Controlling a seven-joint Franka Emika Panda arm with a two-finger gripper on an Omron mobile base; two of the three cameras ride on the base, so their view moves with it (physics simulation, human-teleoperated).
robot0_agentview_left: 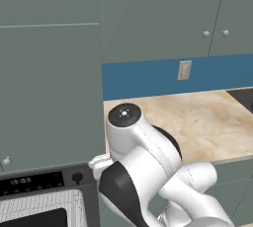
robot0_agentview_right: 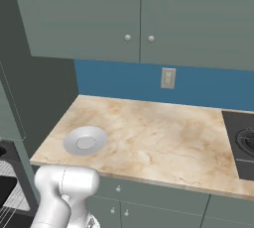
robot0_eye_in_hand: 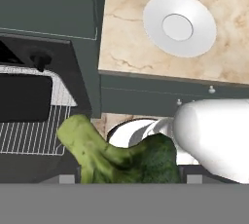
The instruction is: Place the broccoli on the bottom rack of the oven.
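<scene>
While clenched in gripper (robot0_eye_in_hand: 127, 180): broccoli (robot0_eye_in_hand: 121, 157), lumpy, pale stalk w/ dark-green head.

Flat even rendered light, no visible source, no glare, moderately bright. Beige marbled countertop (robot0_agentview_right: 158, 138) evenly lit, soft shadow under the round grey plate (robot0_agentview_right: 85, 140) at left of right base view. Dark grey-green side panel (robot0_agentview_right: 42, 93) dim at left. Lumpy green broccoli (robot0_eye_in_hand: 121, 157) at bottom of hand view slightly soft, coarse edges. No lens distortion
</scene>
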